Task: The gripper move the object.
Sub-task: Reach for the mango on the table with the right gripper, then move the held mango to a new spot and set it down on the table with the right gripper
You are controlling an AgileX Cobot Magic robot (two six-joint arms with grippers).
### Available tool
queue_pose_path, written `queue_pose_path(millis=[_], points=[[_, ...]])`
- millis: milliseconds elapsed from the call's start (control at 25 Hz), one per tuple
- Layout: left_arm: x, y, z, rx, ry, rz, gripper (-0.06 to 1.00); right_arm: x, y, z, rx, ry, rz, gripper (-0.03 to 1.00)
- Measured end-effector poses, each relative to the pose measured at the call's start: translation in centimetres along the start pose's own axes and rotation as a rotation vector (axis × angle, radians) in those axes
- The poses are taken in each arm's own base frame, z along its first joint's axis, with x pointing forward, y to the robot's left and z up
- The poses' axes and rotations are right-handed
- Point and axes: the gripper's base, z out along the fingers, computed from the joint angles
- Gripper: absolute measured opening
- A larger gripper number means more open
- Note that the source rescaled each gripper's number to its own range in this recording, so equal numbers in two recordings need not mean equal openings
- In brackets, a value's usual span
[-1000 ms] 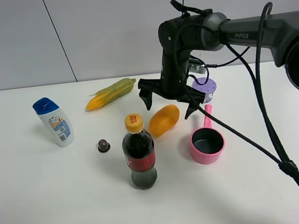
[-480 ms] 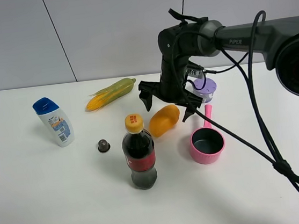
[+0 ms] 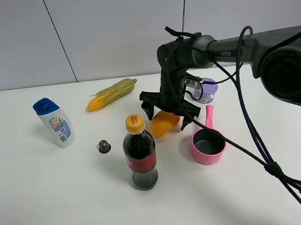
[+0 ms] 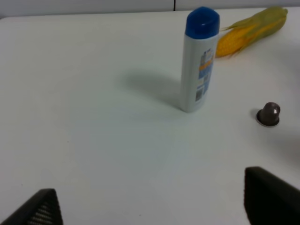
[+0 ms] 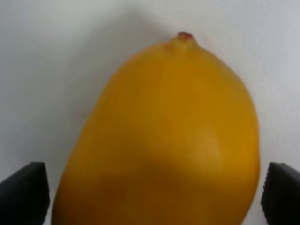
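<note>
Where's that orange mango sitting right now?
In the high view, the mango lies near the middle of the table, between the cola bottle and the pink pot, under the open right gripper.

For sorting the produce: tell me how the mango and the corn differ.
The mango is plump, oval and plain orange; the corn is long, slim, yellow with green husk. The mango sits inside the open right gripper; the corn lies apart, untouched. Both lie on the table.

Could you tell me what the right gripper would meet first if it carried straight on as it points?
Most likely the smooth orange-yellow mango-shaped fruit, centred directly below the right gripper.
</note>
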Motion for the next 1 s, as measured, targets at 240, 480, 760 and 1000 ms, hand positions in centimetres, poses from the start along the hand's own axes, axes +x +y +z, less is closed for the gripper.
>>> queue_pose_path(millis=[240,480,760,1000], points=[[0.0,0.0,0.0,0.0,0.0,0.0,1.0,0.0,0.0,0.7,-0.004,0.006,0.007,0.0],[0.0,0.0,0.0,0.0,0.0,0.0,1.0,-0.5,0.5,0.4,-0.057,-0.052,-0.105,0.0],[0.0,0.0,0.0,0.0,0.0,0.0,1.0,-1.0,1.7,-8.1,-0.183,-0.302,-0.575,0.0],[0.0,0.0,0.0,0.0,0.0,0.0,1.0,1.8,1.9,-16.9,-0.214,-0.505,-1.061,0.0]])
